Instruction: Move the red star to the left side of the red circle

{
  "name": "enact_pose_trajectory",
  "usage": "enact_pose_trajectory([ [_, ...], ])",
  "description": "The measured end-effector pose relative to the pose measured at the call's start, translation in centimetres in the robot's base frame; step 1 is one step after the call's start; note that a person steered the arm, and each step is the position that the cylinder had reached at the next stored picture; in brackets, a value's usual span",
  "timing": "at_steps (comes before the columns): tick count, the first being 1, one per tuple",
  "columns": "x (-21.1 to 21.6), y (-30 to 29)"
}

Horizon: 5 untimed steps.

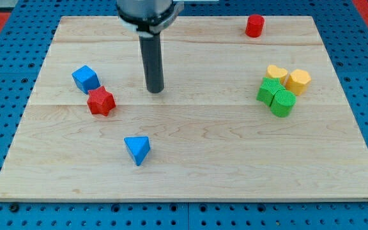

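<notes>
The red star (101,101) lies on the wooden board at the view's left, touching the lower right of a blue cube (85,78). The red circle (254,26), a short cylinder, stands near the board's top edge at the view's right. My tip (155,90) is the lower end of the dark rod. It rests on the board to the right of the red star and a little above it, apart from it, and far to the lower left of the red circle.
A blue triangle (137,149) lies below the tip. At the view's right sits a tight cluster: a yellow heart (276,73), a yellow hexagon (298,81), a green block (269,90) and a green cylinder (283,102). The board (190,172) lies on a blue pegboard.
</notes>
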<state>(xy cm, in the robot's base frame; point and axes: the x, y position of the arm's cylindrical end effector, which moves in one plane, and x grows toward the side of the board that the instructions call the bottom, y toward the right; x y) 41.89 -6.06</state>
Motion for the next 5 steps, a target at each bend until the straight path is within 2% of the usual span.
enact_pose_trajectory([
  [1, 2.2, -3.1],
  [2, 5.9, -1.7],
  [3, 5.8, -5.9],
  [4, 3.8, -10.8],
  [5, 1.3, -10.9],
])
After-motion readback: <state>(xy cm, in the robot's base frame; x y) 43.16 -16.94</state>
